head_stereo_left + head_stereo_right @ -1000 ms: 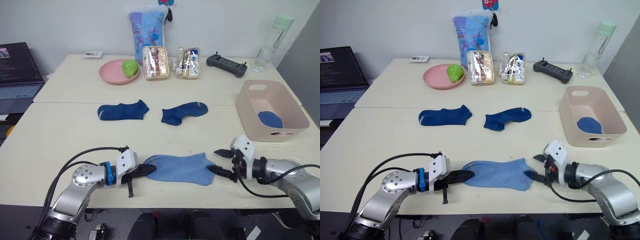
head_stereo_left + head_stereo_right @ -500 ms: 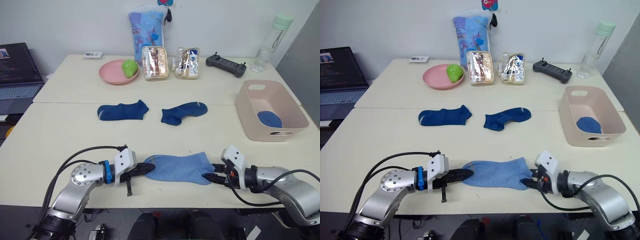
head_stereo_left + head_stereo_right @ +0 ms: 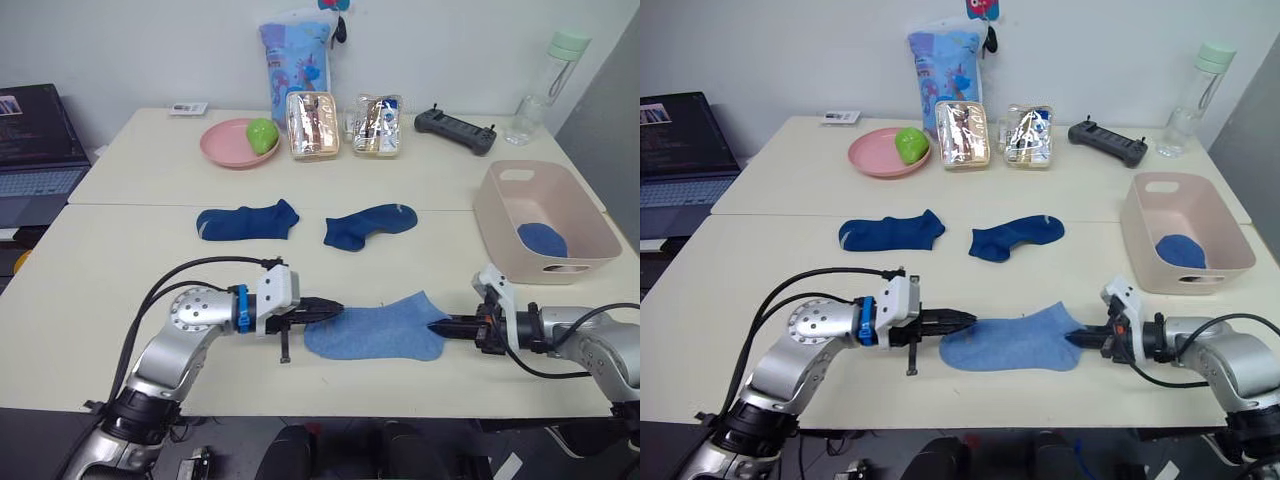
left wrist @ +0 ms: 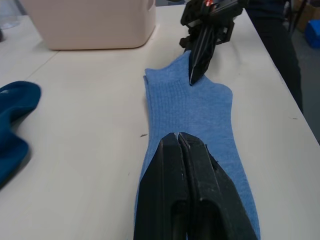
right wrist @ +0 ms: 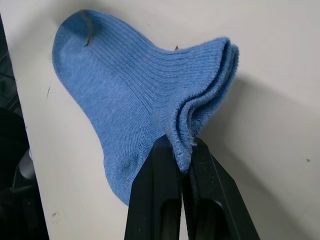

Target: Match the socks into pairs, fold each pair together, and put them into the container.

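Left eye view: both arms lie low and nearly level over the near edge of the table [image 3: 120, 270], reaching toward each other from opposite ends of the light blue sock [image 3: 378, 329] that rests flat between them. The left gripper [image 3: 330, 309] points rightward with its two black fingers pressed together at the sock's toe end; in the left wrist view those fingers [image 4: 186, 190] are closed in the air above the fabric, with no cloth caught between them. The right gripper [image 3: 440, 324] points leftward at the cuff end, and the right wrist view shows its fingers [image 5: 172, 195] clamped on the stacked cuff layers, which are lifted slightly off the table. Farther back lie two dark blue socks, one to the left [image 3: 247, 220] and one to the right [image 3: 366, 224], well apart from each other. The pink container [image 3: 505, 212] stands at the right side of the table with a blue sock [image 3: 545, 240] inside. Along the far edge are a round pink plate [image 3: 230, 147] with a green item on it, two clear snack boxes [image 3: 311, 125], a black controller [image 3: 455, 130] and a clear bottle [image 3: 548, 68]. No writing on the packages can be read.
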Available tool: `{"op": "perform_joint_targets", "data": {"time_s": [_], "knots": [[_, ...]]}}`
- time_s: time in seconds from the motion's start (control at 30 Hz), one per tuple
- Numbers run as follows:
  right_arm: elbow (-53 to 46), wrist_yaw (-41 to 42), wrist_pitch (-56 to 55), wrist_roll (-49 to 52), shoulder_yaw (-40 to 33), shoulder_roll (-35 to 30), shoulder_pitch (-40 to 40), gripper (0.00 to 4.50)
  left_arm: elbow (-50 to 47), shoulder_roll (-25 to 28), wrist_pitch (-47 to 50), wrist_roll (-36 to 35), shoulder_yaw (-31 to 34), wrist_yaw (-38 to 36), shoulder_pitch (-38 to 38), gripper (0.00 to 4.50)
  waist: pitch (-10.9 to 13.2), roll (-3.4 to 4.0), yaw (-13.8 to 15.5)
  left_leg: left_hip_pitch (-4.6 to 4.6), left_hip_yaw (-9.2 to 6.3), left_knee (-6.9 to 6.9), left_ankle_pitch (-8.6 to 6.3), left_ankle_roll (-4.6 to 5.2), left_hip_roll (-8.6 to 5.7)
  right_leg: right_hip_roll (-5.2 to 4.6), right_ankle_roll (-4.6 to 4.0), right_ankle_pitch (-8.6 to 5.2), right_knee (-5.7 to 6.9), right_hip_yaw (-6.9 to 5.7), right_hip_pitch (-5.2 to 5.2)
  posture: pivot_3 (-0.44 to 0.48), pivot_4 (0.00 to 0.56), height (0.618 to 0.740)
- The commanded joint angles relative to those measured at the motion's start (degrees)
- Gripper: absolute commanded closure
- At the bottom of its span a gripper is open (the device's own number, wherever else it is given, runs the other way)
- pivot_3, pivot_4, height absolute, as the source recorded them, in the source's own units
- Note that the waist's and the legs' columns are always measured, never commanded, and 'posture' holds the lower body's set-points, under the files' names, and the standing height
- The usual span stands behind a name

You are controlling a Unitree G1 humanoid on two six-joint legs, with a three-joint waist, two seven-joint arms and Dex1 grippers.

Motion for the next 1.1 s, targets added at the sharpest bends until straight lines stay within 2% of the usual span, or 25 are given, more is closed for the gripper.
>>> {"op": "perform_joint_targets", "data": {"time_s": [0.03, 0.2, 0.4, 0.63, 0.8, 0.97, 1.1], "knots": [[-1.24, 1.36, 0.48, 1.11, -0.59, -0.63, -1.43, 4.48, 3.37, -2.38, -2.45, 4.83, -4.33, 0.83, -2.91, 4.50, 0.00, 0.00, 0.02, 0.00, 0.00, 0.00, 0.00, 0.00, -0.01, 0.00, 0.00, 0.00, 0.00, 0.00, 0.00, 0.000, 0.150, 0.740], [-3.54, 0.00, 2.37, 2.41, -1.27, 0.31, -1.23, 4.48, 6.47, -7.17, -2.06, 6.40, -7.72, 1.46, -5.19, 4.50, 0.00, 0.00, 0.04, -0.03, 0.00, 0.02, 0.00, 0.00, -0.01, 0.00, 0.01, 0.00, 0.00, 0.01, -0.01, 0.000, 0.150, 0.740], [-6.16, -1.05, 6.24, 6.32, -3.39, 0.82, -1.35, 4.48, 10.12, -5.74, -1.94, 11.54, -11.40, 0.10, -6.20, 4.50, 0.00, 0.00, -0.04, 0.02, -0.01, 0.02, 0.00, 0.00, 0.00, 0.01, 0.00, 0.00, 0.07, 0.01, -0.01, 0.000, 0.150, 0.740], [-9.93, -2.44, 12.65, 13.97, -5.13, 2.47, -3.09, 4.48, 14.02, -6.63, -3.72, 14.70, -12.50, 1.48, -6.27, 4.50, 0.00, 0.00, 0.01, 0.01, -0.01, 0.06, 0.00, 0.00, -0.01, 0.01, 0.01, 0.00, 0.06, 0.01, 0.02, 0.000, 0.150, 0.740], [-10.66, -9.33, 17.62, 19.93, -6.34, 9.50, -6.27, 4.48, 11.07, -6.68, -1.08, 12.91, -11.87, 0.85, -4.07, 4.50, -0.04, 0.05, -0.04, 0.03, -0.02, 0.06, 0.00, 0.00, 0.00, 0.01, 0.01, 0.00, 0.08, 0.02, 0.02, 0.000, 0.150, 0.740], [-10.18, -13.98, 16.70, 18.39, -2.97, 15.30, -7.11, 4.48, 8.39, -7.07, 1.71, 10.18, -9.84, 1.54, -2.55, 4.50, -0.05, 0.06, -0.05, 0.00, -0.05, 0.05, 0.00, 0.00, -0.01, 0.01, 0.01, 0.00, 0.06, 0.01, 0.00, 0.000, 0.150, 0.740], [-9.36, -14.38, 15.00, 15.61, 1.42, 16.72, -7.07, 4.48, 4.18, -3.98, 5.83, 6.48, -6.25, 0.14, -1.05, 4.50, -0.05, 0.06, -0.09, -0.01, -0.06, 0.04, 0.00, 0.00, 0.00, 0.01, 0.01, 0.00, 0.07, 0.00, -0.02, 0.000, 0.150, 0.740]]}}
